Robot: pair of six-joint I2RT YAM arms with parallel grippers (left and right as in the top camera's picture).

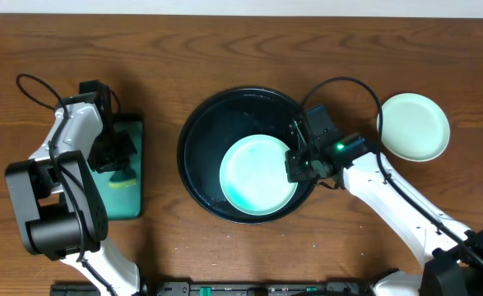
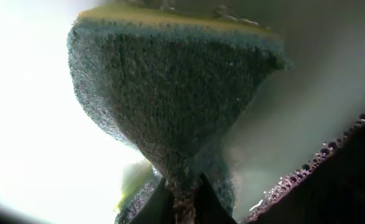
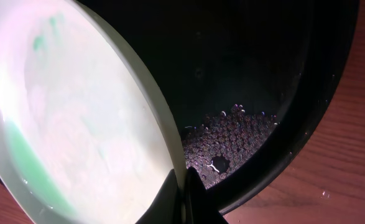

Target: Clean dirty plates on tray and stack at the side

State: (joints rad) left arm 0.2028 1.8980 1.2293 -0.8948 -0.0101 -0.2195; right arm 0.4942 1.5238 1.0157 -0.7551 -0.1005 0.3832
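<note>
While the left gripper (image 2: 183,198) hangs over the rectangular teal tray (image 1: 131,205) at the left of the table (image 1: 225,49), its fingers are seen pinched shut on the sponge (image 2: 176,93). The sponge's coarse dark-green face is squeezed to a narrow waist right at the fingertips, and a yellow layer is shown along its far edge. A line of small soap bubbles (image 2: 322,152) is picked out along a dark edge at the lower right of the left wrist view; the rest is washed out by glare.

Over in the middle, the round black tray (image 1: 198,140) is set on the wood, and the held plate (image 1: 257,174) is found inside it, toward its near right side. The right gripper (image 1: 295,161) is closed on that plate's right rim, the rim clamped between the two fingers. Teal smears (image 3: 20,155) are spread across the plate's pale face, heaviest along its lower edge. Whether the plate is raised off the tray floor cannot be told. A patch of foam (image 3: 232,134) is left on the glossy tray floor just beside the grip.

A second plate (image 1: 414,126), pale mint-green, is laid on the table to the right, outside the black tray and apart from it.
</note>
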